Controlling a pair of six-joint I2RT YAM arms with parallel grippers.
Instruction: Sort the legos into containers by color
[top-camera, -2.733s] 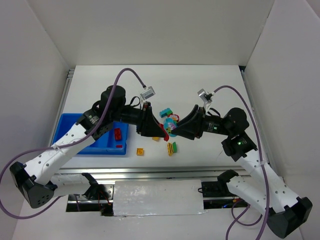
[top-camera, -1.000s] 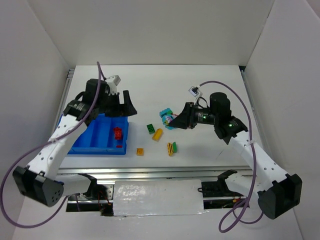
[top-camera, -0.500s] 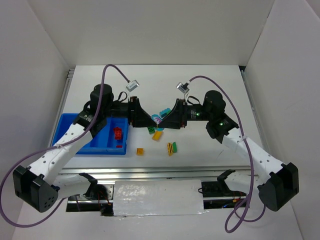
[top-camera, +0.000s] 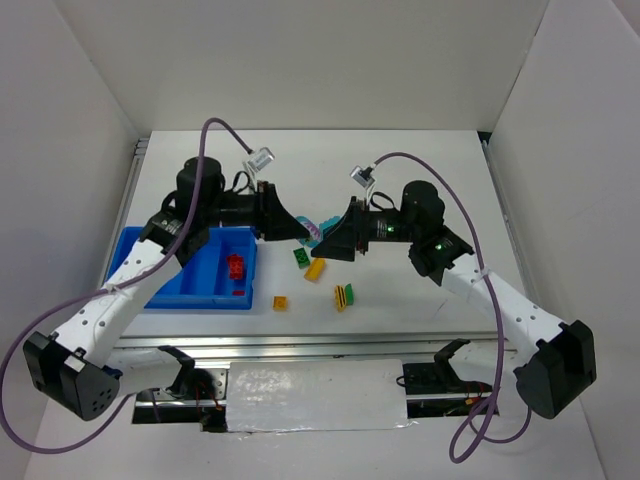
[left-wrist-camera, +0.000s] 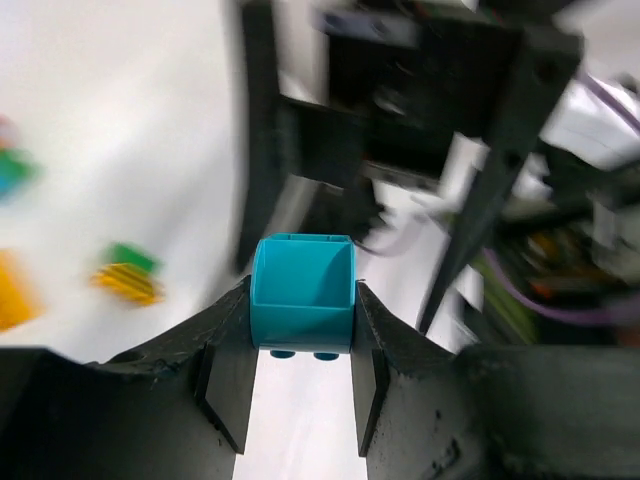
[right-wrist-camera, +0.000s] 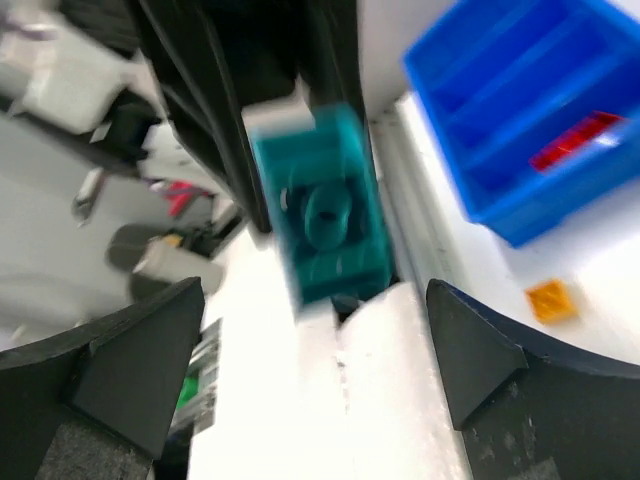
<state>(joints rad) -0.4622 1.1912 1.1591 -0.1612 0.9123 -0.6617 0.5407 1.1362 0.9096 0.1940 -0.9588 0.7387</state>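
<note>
1. Teal brick (left-wrist-camera: 302, 285) is clamped in the left pincer (left-wrist-camera: 301, 300), held in mid-air over the middle of the counter. The right pincer (right-wrist-camera: 315, 300) faces it, wide open and empty.
2. Done: red bricks (top-camera: 236, 266) lie in one compartment of the blue tray (top-camera: 205, 300), at left.
3. Outstanding: green brick (top-camera: 301, 257), orange brick (top-camera: 315, 268), yellow brick (top-camera: 281, 302) and striped piece (top-camera: 345, 296) lie loose. The sorting looks to be at an early stage.

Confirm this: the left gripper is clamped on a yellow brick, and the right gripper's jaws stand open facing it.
Wrong colour: it is a teal brick, not a yellow one. The left wrist view shows the left gripper clamped on it. The rest holds: the right gripper stands open facing it.
</note>
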